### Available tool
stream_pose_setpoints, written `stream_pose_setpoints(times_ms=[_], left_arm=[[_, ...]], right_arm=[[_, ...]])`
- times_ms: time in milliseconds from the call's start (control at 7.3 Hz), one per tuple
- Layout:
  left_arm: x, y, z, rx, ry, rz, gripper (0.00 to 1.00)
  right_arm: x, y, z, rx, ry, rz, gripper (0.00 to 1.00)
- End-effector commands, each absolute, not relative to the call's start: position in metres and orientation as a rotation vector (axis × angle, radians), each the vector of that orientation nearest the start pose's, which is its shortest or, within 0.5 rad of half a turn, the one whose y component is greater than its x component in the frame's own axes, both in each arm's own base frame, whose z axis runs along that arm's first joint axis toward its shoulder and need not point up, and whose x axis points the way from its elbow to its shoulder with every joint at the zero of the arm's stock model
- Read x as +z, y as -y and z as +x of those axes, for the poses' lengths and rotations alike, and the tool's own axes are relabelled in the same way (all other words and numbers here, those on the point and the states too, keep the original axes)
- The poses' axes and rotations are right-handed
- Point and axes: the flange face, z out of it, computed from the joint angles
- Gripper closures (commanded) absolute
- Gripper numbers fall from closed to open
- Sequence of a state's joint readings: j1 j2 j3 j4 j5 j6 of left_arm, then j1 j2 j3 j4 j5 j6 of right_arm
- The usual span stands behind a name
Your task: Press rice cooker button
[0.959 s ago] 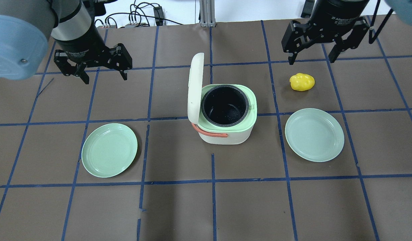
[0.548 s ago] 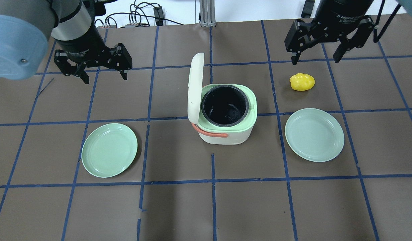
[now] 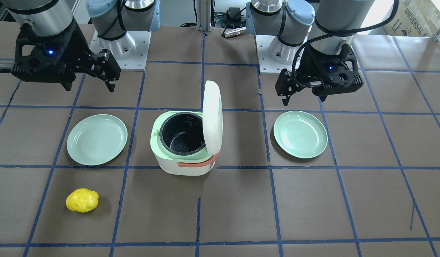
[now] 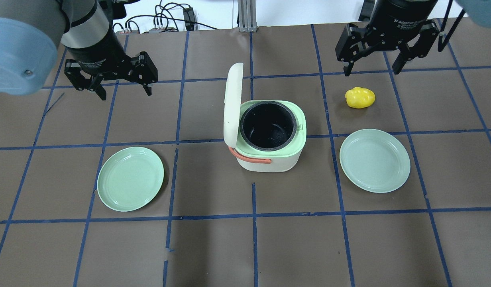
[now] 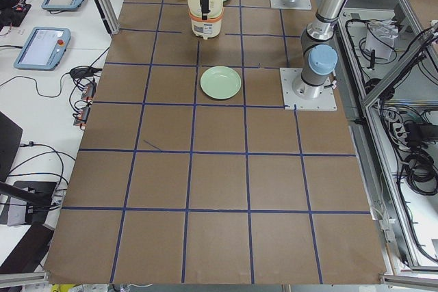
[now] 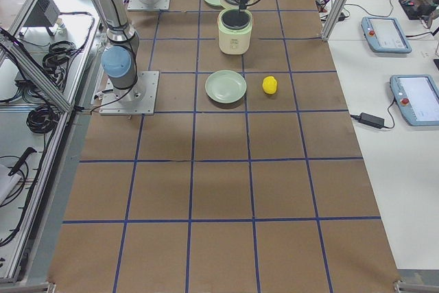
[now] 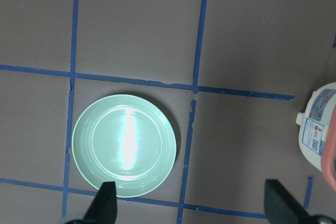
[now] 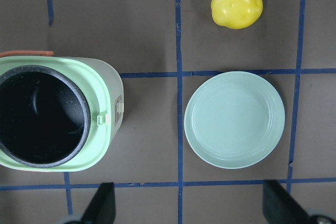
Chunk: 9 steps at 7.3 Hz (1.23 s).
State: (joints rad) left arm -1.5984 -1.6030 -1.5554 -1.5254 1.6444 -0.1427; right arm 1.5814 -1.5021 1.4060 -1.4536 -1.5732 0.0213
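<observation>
The white and green rice cooker stands at the table's middle with its lid raised upright and the black pot empty. Its small latch button sits on the green rim on the right; it also shows in the right wrist view. My left gripper is open and empty, hovering far left of the cooker. My right gripper is open and empty, hovering at the far right, just beyond the yellow potato. Neither gripper touches anything.
A green plate lies at the cooker's near left and another green plate at its near right. An orange handle hangs at the cooker's front. Blue tape lines grid the brown table.
The right gripper swayed slightly to the right and came back to about where it was, still open. The left gripper and the cooker have not moved.
</observation>
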Motion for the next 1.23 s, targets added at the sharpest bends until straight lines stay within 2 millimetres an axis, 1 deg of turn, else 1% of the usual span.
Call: stream_pose_setpoints(times_ms=[0,548,1096], left_arm=[[0.4843,0.5047,-0.14,-0.054,-3.065,-0.178,0.0],[0.4843,0.5047,-0.14,-0.054,-3.065,-0.178,0.0],[0.4843,0.5047,-0.14,-0.054,-3.065,-0.178,0.0]], right_arm=[[0.5213,0.5151,0.1381,0.036,-3.149,0.017,0.01],[0.5184,0.5159,0.1396,0.043,-3.141,0.077,0.01],[0.5161,0.5183,0.1392,0.048,-3.146,0.075,0.01]])
